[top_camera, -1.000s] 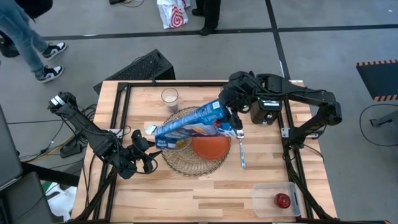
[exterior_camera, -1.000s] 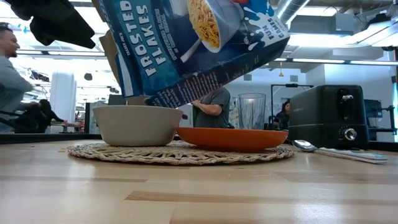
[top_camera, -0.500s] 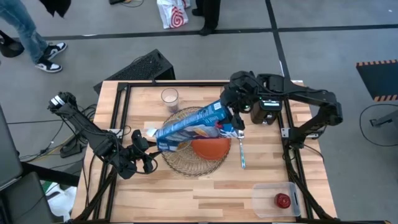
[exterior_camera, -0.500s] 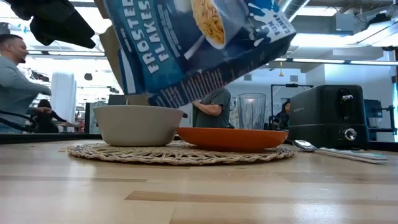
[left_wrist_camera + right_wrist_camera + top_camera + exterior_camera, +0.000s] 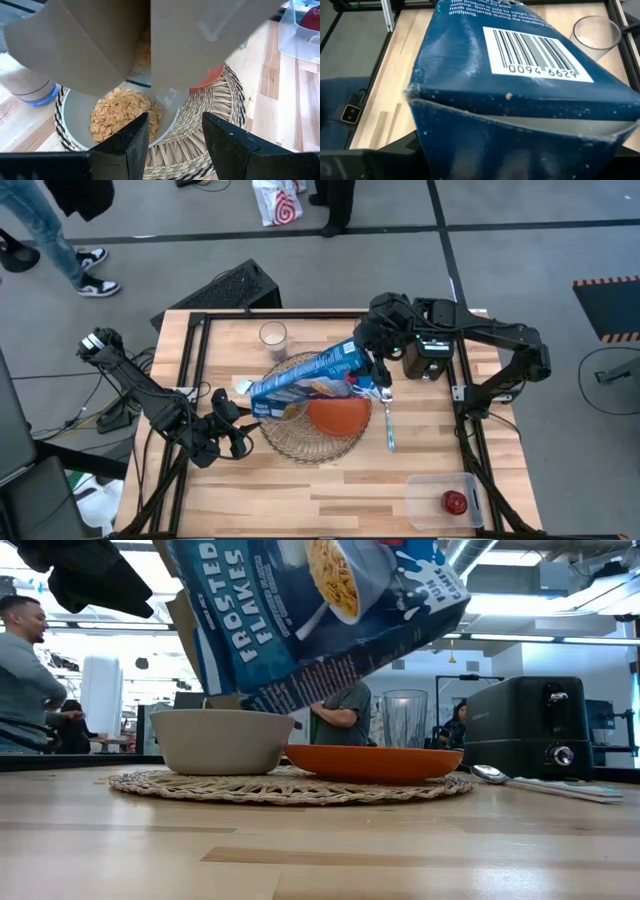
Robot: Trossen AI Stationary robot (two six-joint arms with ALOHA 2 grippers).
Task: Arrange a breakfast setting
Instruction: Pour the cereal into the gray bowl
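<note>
Right hand [image 5: 372, 372] still clamped on the cereal box [image 5: 305, 380], which dipped, lifted slightly and settled back over the last second: pour is ongoing. Box mouth hangs tilted over the bowl [image 5: 120, 117], flakes piled inside. Blue box, base creased. Left hand [image 5: 172, 142] half-open, empty, just beside bowl.

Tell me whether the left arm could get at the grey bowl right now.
Probably not cleanly: the left gripper sits open beside the grey bowl, but the tilted cereal box, held by the right gripper, hangs over it.
</note>
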